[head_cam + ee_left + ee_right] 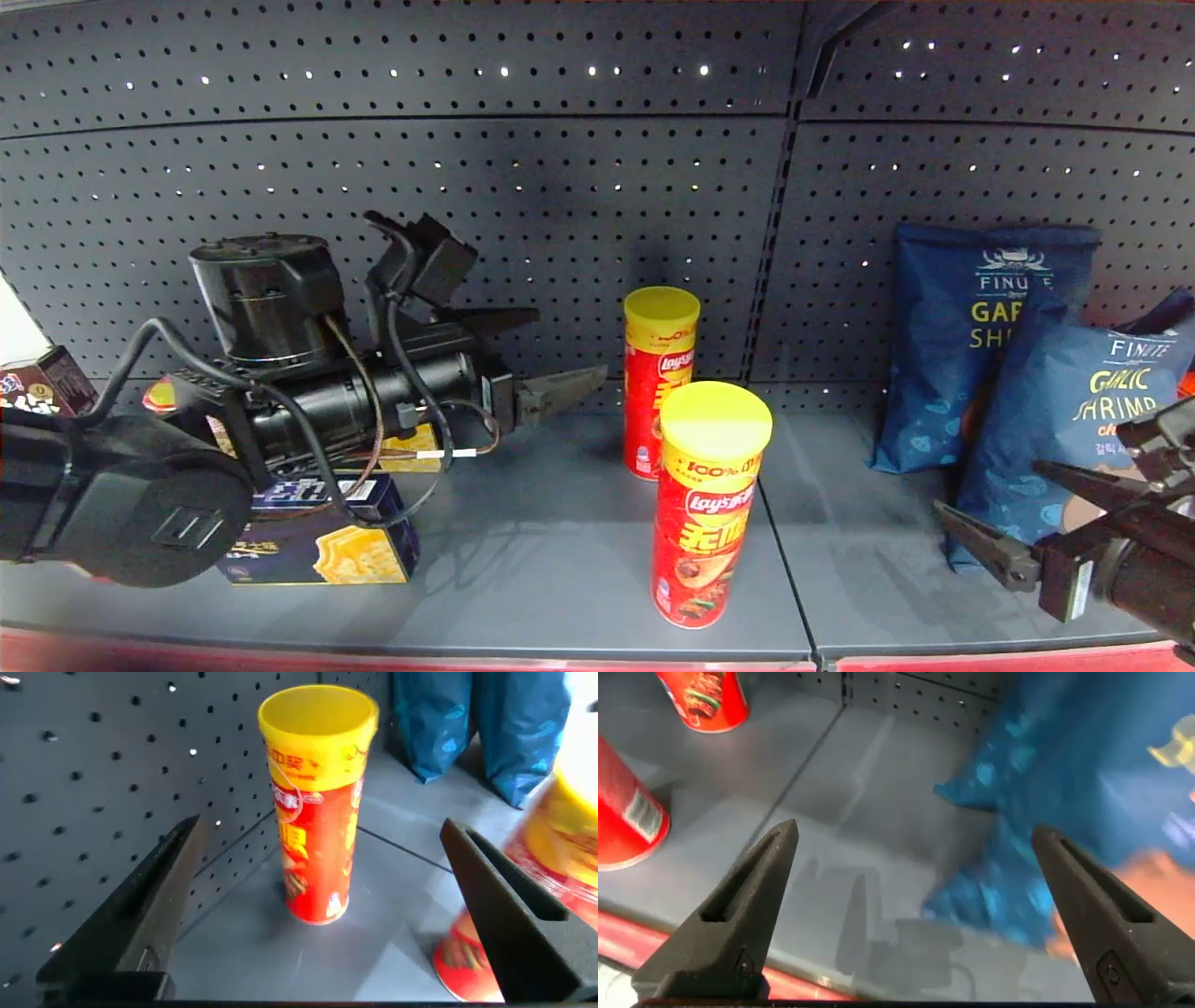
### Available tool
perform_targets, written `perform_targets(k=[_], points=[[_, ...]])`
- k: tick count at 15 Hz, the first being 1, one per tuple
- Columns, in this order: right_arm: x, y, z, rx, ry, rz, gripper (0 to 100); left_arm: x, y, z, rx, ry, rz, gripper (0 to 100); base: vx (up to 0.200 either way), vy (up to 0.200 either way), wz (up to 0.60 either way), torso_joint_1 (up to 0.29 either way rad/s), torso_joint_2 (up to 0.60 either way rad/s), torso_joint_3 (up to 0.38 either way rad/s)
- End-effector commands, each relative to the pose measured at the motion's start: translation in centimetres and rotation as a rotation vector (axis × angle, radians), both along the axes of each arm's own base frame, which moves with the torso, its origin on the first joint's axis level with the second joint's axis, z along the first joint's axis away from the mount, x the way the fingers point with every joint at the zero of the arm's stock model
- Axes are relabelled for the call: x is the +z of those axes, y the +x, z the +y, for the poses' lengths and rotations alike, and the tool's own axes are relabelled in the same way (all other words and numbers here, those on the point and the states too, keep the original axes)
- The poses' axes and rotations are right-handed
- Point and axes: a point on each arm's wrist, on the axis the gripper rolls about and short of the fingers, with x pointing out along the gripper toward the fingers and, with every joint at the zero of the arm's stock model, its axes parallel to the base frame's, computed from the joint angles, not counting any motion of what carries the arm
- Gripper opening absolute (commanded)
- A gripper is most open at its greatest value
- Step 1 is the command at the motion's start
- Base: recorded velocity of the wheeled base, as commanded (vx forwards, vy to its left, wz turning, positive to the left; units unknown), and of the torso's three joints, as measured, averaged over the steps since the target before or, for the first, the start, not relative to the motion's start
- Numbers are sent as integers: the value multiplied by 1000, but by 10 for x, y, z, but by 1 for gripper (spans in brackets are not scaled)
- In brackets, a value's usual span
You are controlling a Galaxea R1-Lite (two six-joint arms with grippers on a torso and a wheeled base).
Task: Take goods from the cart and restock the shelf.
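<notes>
Left tool [569, 345]: fingers spread wide, nothing between them. It hangs above the shelf [560, 523], tips turned toward the rear can [659, 383], which stands upright just beyond them and clear of both. In the left wrist view this can sits framed in the gap between the two dark, wedge-shaped fingers.

Front can [709, 504]: upright, close to the shelf's front edge, just forward of the rear can and slightly toward the robot's right; the two are near but apart.

Right tool [988, 487]: fingers likewise spread and empty. It is low over the front of the shelf, well to the right of the front can and just beside the nearer of two blue bags [1074, 392].

Both cans are tall, smooth cylinders, glossy red with yellow bands and flat yellow lids (the plastic looks matte). The shelf is flat grey sheet with a seam down it; the back panel [560, 187] is dark perforated board. The bags are soft, crinkled foil, leaning against that panel. A dark blue cardboard box [317, 546] picturing crackers lies flat under the left arm.
</notes>
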Motion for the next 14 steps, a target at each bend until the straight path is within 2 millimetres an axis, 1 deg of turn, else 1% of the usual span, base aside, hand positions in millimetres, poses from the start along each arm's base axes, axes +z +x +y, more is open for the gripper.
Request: perform_targets(k=[1,2,3,4,5,6,8,9,10,14], points=[[-5,22,21,60,-18,57,100,9,-21,10,27,-7,-20,100,0,0,0,0,0,0],[-6,25,30,93,-10,73,100,7,-26,13,56,-1,-12,100,0,0,0,0,0,0],[-6,25,30,93,-10,73,100,7,-26,13,56,-1,-12,100,0,0,0,0,0,0],[-12,27,42,135,-13,108,100,-1,-37,19,128,17,14,100,0,0,0,0,0,0],[-13,28,45,142,-15,116,100,-2,-39,20,139,17,18,100,0,0,0,0,0,0],[-16,34,50,151,-19,132,100,-5,-48,24,158,23,28,100,0,0,0,0,0,0],[-15,45,59,156,-18,133,100,-9,-57,28,176,27,33,100,0,0,0,0,0,0],[-13,54,68,169,-15,126,100,-14,-60,33,201,20,20,100,0,0,0,0,0,0],[-15,58,71,174,-19,132,100,-17,-63,37,214,21,15,100,0,0,0,0,0,0],[-23,53,82,222,-41,163,100,-17,-80,44,212,20,8,100,0,0,0,0,0,0]])
